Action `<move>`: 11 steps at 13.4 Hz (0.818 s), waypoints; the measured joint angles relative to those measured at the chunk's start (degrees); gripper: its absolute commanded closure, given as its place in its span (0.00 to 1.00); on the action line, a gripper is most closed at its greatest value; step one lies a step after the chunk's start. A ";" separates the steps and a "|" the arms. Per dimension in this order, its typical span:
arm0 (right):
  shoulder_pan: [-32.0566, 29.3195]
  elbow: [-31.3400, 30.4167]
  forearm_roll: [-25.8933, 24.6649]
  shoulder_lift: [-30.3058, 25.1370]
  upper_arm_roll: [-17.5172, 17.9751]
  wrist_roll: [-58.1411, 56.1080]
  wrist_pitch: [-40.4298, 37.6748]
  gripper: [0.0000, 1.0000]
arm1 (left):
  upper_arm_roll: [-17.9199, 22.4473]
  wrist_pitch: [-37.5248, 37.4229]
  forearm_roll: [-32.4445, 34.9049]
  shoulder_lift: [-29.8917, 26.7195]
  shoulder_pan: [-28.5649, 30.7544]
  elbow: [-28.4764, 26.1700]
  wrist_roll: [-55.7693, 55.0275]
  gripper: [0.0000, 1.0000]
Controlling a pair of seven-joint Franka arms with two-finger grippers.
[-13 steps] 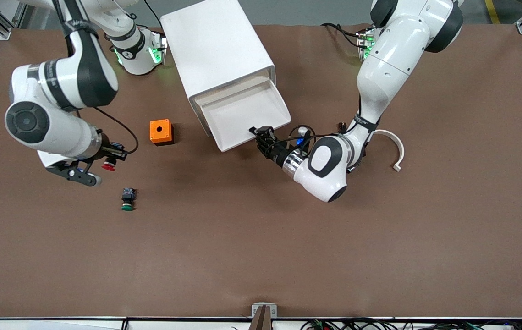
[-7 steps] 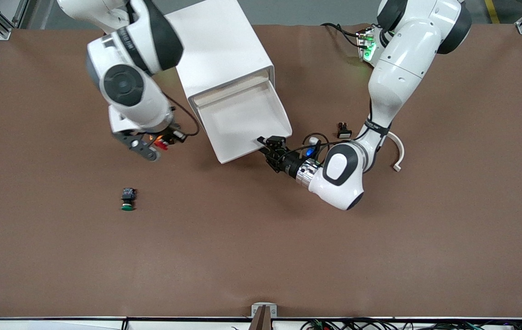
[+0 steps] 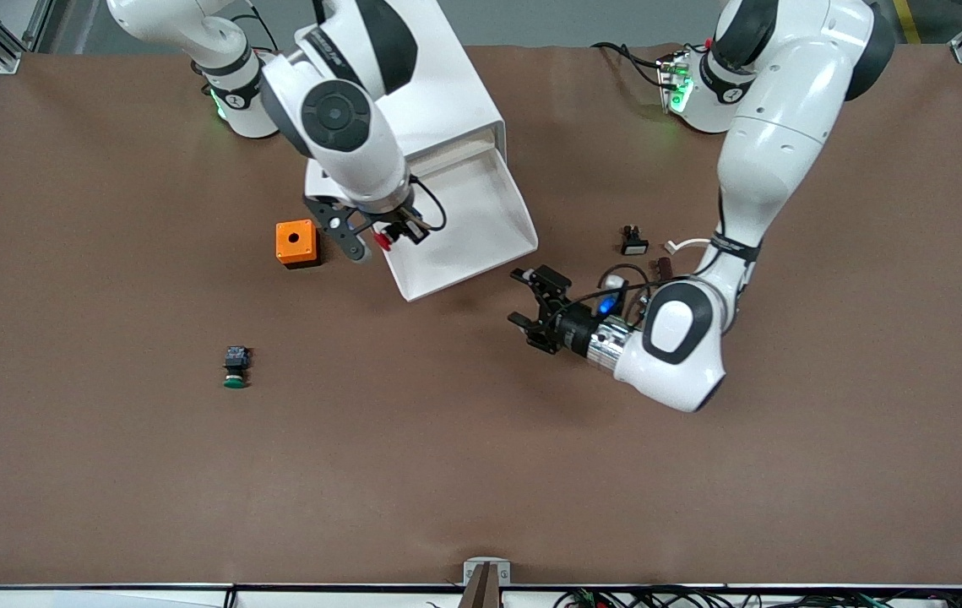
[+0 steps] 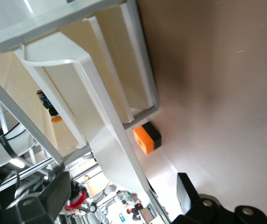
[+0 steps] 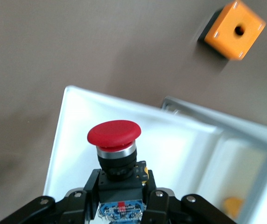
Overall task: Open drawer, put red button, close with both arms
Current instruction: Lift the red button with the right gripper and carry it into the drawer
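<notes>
Right hand (image 3: 381, 239) gripped the red button (image 5: 114, 134) over the open drawer (image 3: 523, 221) for release; left hand (image 3: 529, 306), fingers spread, hovered over the tabletop (image 3: 481, 473) near the drawer front.

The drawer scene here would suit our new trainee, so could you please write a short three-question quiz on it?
1. True or false: the right gripper holds the red button over the open drawer.
2. The left gripper is: A) open over bare table, B) shut on the drawer's front edge, C) shut on the green button.
3. Which lies nearer the front camera, the orange box or the green button?

Key: 1 true; 2 A; 3 the green button.
</notes>
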 measured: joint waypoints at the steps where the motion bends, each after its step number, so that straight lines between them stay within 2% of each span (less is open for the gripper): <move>1: 1.16 -0.04 0.00 1.35 -0.01 2.43 2.06 0.68 | -0.02 -0.84 2.82 -0.23 1.46 1.27 0.28 0.00; 5: 3.36 -0.04 2.26 5.80 -0.02 5.30 6.61 0.65 | -0.04 -2.48 18.27 -1.45 5.95 4.22 8.92 0.00; 7: 3.71 -0.03 2.51 6.92 -0.03 5.30 6.82 0.62 | -0.14 -3.51 29.37 -2.24 7.11 4.43 14.98 0.00; 9: 4.08 -0.02 2.52 7.43 -0.03 5.31 6.94 0.53 | -1.34 -6.17 44.32 -3.07 7.04 4.45 20.70 0.00; 10: 4.16 -0.01 2.53 7.52 -0.04 5.31 6.94 0.48 | -2.41 -7.18 49.30 -3.43 6.90 4.45 22.29 0.00; 11: 4.24 -0.01 2.54 7.57 -0.04 5.31 6.93 0.36 | -3.10 -7.52 52.53 -3.74 6.56 4.45 22.91 0.00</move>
